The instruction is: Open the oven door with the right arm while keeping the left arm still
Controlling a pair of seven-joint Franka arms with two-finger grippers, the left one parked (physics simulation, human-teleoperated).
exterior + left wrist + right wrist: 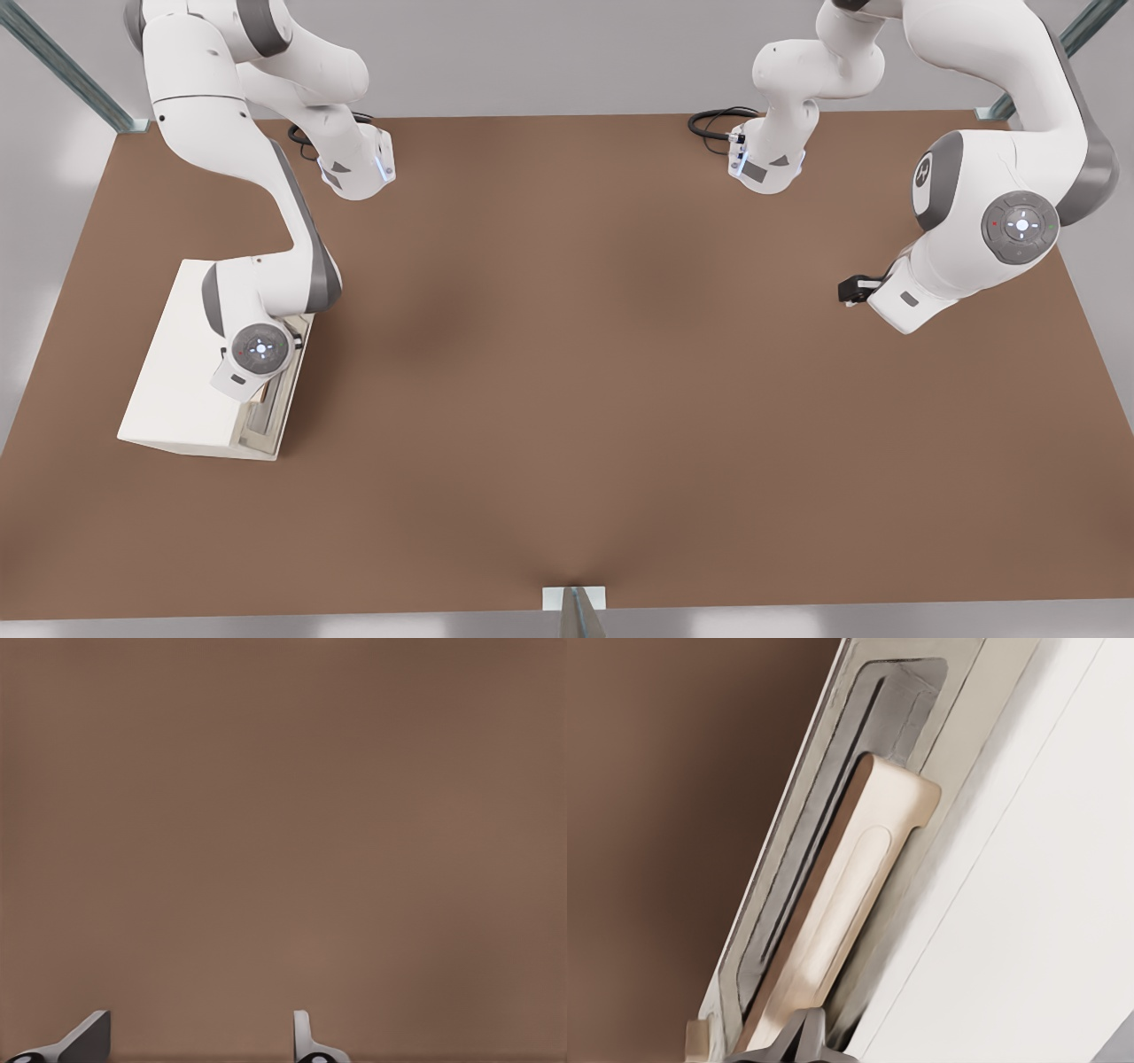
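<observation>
- Front view: brown surface carries everything; the oven sits near its edge on the front view's left, turned at an angle. That leaves the front face looking toward the middle of the surface, so there's free room for the door to swing out.
- Right arm is the one on the front view's left. It reaches from its base at the far edge down over the oven top, wrist bent so the tool end drops past the top's front edge. Prob. posed that way to get at the handle from above w/o hitting the box.
- Oven door is the cream front panel w/ grey window. In the right wrist view it looks flush w/ the body, no gap seen, so I judge it not yet opened.
- Handle, a pale wooden bar, stands proud of the door, running along its length. The gap behind it is what makes it grabbable.
- Jaws, i.e. the gripper: right at the handle's near end, only a dark tip shows in the right wrist view, overlapping the bar. In the front view the wrist hides them. Can't tell if they're apart, together or clamped on the bar.
- Next, as a guess: confirm grip on the bar, then pull away from the oven face along the door's hinge arc.
</observation>
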